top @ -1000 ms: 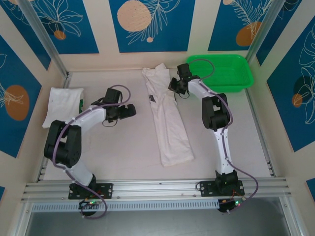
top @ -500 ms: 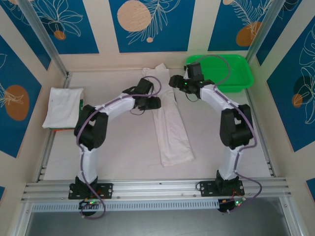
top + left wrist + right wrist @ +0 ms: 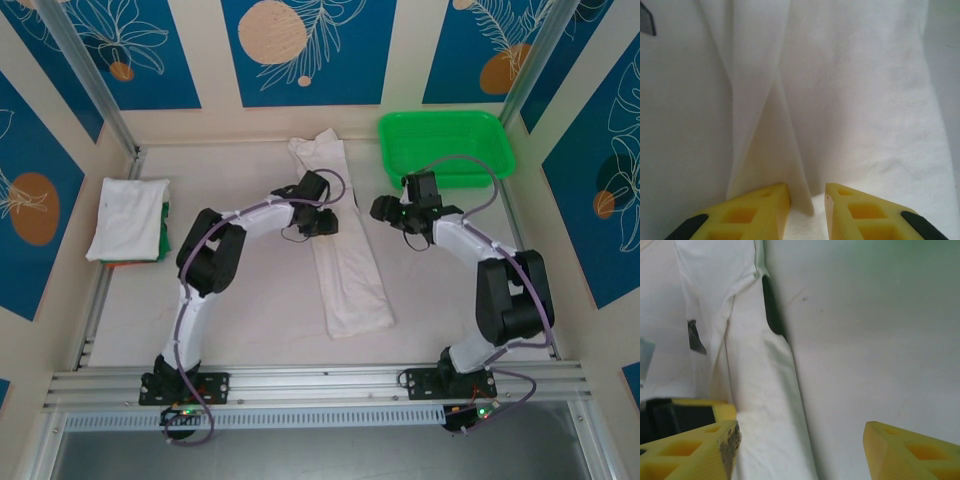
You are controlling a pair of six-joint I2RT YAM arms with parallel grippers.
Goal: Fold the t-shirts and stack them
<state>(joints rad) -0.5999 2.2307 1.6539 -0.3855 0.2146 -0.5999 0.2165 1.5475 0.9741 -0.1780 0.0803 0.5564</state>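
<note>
Left wrist view shows narrowly parted fingers [image 3: 775, 210] straddling a raised fold of the long t-shirt [image 3: 855, 100]. The right gripper [image 3: 800, 445] hangs wide open over bare worktop [image 3: 865, 340] beside the shirt's edge. A folded t-shirt [image 3: 128, 218] lies far left.

a long shirt [image 3: 345, 255] is laid at centre, flanked by both grippers; a folded shirt [image 3: 128, 217] is seen at nine o'clock, a basket [image 3: 446, 146] at one o'clock.

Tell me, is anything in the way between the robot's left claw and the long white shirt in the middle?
Nothing visible is. The left gripper is right over the long t-shirt, its yellow fingers slightly apart with only white cloth ahead.
</note>
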